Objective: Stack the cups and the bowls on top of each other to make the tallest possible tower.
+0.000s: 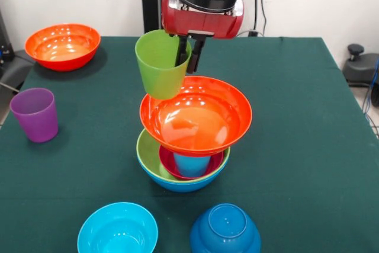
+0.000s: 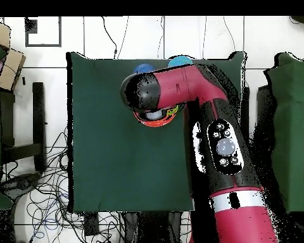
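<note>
Counter: covered in dark green cloth. Tool: black fingers clamped on the rim of the lime green cup, one finger inside and one outside the wall; the cup is held upright, lifted, just beside and slightly overlapping the far-left rim of the upper orange bowl. Tower, at mid-counter: large blue bowl at the bottom, lime green bowl nested in it, magenta bowl inside that, light blue cup standing within, the orange bowl resting on top, tilted. Second orange bowl: far left corner, well apart. Purple cup: upright at the left edge. Cyan bowl: near edge, upright. Dark blue bowl: near edge, apparently inverted. In the overhead view the tower is largely hidden under the red arm.
</note>
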